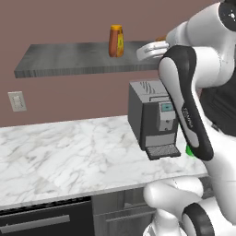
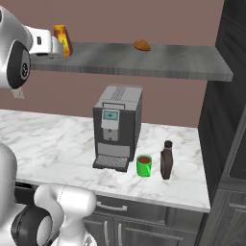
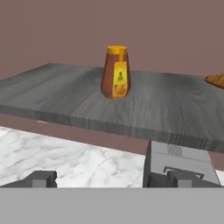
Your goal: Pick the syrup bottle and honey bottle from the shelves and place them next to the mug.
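Honey bottle (image 3: pixel 116 73) amber-orange w/ yellow-orange cap & yellowish label; syrup bottle (image 2: pixel 166 161) dark brown w/ dark cap; mug (image 2: pixel 144 166) bright green w/ dark liquid inside. Shelf (image 1: pixel 69 57) grey wood-grain, counter (image 1: pixel 69 152) white marble w/ grey veins, wall (image 1: pixel 60 23) dusty reddish-brown. Coffee machine (image 2: pixel 117 127) grey w/ small light-blue screen, pastry (image 2: pixel 141 45) on shelf golden-brown, cabinets (image 2: pixel 230 144) dark grey

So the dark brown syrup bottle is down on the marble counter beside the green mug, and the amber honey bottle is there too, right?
Not quite. The amber honey bottle is up on the grey wall shelf, as the right base view shows. The dark brown syrup bottle does stand beside the green mug.
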Available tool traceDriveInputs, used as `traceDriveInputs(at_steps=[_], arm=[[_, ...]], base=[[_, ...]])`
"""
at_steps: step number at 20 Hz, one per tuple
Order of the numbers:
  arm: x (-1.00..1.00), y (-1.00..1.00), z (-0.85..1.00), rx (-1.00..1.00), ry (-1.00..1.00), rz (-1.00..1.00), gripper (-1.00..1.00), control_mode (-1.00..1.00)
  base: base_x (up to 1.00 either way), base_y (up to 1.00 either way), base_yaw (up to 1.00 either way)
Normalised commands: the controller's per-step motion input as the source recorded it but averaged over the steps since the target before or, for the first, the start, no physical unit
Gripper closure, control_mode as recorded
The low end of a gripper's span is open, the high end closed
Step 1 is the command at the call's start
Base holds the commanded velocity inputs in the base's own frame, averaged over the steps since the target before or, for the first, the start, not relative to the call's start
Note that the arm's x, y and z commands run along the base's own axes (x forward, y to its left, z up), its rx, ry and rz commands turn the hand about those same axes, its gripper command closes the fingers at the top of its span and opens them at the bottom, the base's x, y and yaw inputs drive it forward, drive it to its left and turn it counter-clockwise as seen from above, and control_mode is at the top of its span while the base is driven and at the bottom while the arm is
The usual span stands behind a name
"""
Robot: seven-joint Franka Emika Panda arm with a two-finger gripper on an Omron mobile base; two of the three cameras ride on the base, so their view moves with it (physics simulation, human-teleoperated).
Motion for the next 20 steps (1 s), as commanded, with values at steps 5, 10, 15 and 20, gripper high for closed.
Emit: traceDriveInputs(at_steps=[5, 10, 15, 20], arm=[[0.47, 0.28, 0.0, 0.0, 0.01, -0.07, -1.0, -1.0], [0.28, 0.17, 0.0, 0.0, 0.07, -0.08, -1.0, -1.0], [0.31, 0.05, 0.0, 0.0, 0.06, -0.02, -1.0, -1.0], [0.17, 0.0, 0.03, 0.0, 0.0, 0.0, -1.0, -1.0]], base=[[0.0, 0.0, 0.0], [0.0, 0.0, 0.0], [0.0, 0.0, 0.0], [0.0, 0.0, 0.0]])
